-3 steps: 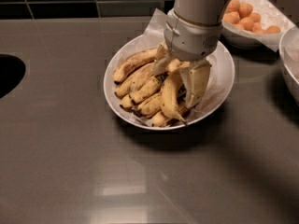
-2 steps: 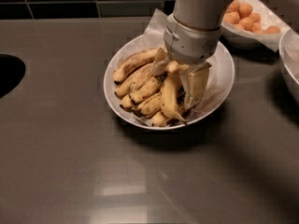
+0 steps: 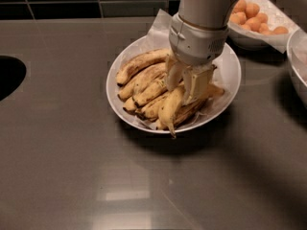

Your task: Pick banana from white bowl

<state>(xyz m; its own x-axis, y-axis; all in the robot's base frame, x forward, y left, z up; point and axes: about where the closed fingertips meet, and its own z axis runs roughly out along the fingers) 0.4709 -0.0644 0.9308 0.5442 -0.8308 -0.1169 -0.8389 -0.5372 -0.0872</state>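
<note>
Grey countertop (image 3: 72, 176), dark tiles behind. Camera view: I see the gripper (image 3: 185, 87) down inside the white bowl (image 3: 231, 71), right over the upper end of the banana (image 3: 170, 111). The banana lies at the front of the browner bananas (image 3: 144, 63), tip towards the near rim. The gripper is closing. Orange fruit (image 3: 254, 20) sits back right.

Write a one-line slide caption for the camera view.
Gripper down inside the white bowl, at the upper end of the brightest yellow banana.
</note>
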